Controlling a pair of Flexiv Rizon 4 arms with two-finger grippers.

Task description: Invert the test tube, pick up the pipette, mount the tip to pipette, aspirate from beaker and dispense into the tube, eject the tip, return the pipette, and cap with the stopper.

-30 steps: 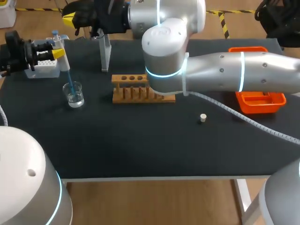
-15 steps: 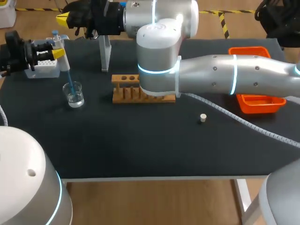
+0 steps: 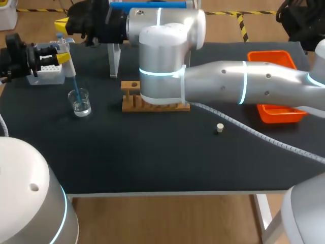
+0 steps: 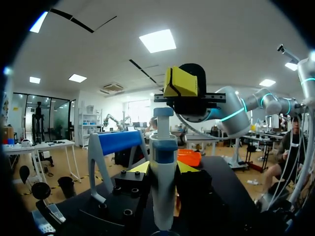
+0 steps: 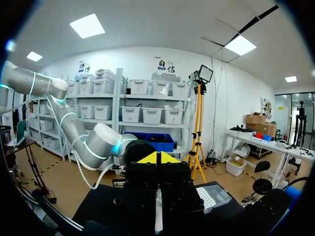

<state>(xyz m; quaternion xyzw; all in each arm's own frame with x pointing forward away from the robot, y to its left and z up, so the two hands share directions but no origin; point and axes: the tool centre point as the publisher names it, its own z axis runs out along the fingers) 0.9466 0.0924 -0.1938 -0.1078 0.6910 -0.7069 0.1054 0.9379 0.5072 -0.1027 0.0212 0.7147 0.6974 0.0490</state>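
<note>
Left jaws pinching the pipette (image 3: 69, 65) at the table's (image 3: 152, 162) left side, its blue tip dipped in the beaker (image 3: 80, 104), right jaws shut and empty over the far edge, stopper (image 3: 220, 127) lying apart from the wooden rack (image 3: 130, 104)

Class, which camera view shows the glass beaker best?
The head view: the beaker shows whole, the pipette tip inside. The left wrist view barely catches it under the pipette; the right wrist view misses it.
</note>
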